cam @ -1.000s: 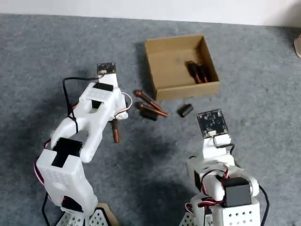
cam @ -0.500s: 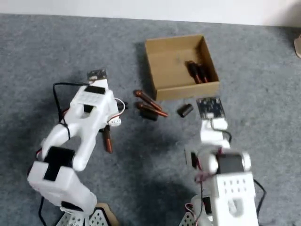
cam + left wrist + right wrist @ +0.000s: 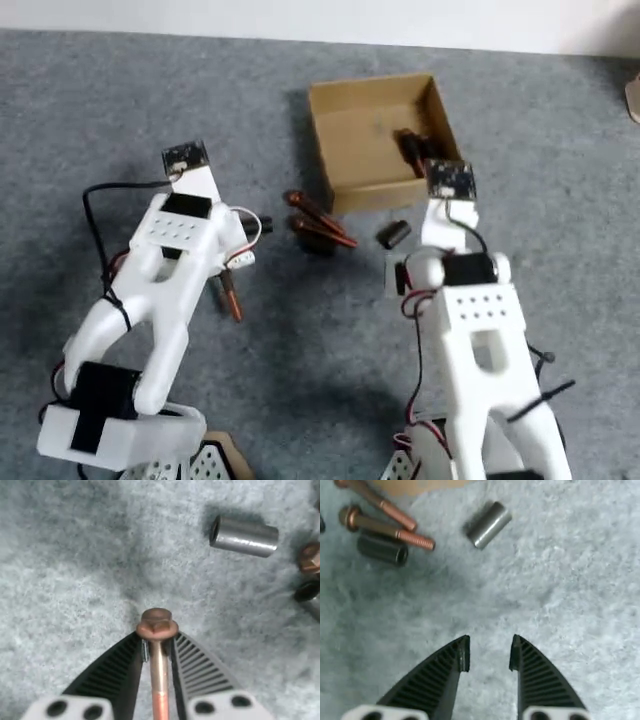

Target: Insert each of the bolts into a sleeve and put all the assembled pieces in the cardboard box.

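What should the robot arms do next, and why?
Probably the right gripper, open and empty above the carpet, should reach to the loose grey sleeve lying ahead of it and grab it. The left gripper is shut on a bolt, which needs a sleeve to go into.

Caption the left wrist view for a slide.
Left gripper clamps a copper bolt by its shank over grey carpet, a grey sleeve lying loose beyond.
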`<state>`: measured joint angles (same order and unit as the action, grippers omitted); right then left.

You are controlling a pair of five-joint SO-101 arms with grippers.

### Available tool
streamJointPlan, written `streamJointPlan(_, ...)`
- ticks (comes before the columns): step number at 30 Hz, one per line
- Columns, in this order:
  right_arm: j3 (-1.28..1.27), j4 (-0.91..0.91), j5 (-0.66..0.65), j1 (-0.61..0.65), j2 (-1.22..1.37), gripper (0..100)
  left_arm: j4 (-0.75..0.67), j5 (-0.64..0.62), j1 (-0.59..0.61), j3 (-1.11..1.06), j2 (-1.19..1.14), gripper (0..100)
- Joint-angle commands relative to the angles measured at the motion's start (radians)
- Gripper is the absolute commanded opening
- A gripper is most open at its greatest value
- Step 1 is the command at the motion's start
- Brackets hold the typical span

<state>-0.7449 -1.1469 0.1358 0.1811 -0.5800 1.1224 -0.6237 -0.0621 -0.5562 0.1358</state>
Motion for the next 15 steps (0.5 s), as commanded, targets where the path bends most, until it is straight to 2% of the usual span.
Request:
streamJointPlan(1,0.113,0.021,0.064,-0.004,0.081,13.8,0.005,-0.025,0.013,0.008,0.054,1)
streamJointPlan(15,0.348,0.104,0.226,-0.004,0.45,13.8,0.005,-0.037,0.013,0.008,0.054,1)
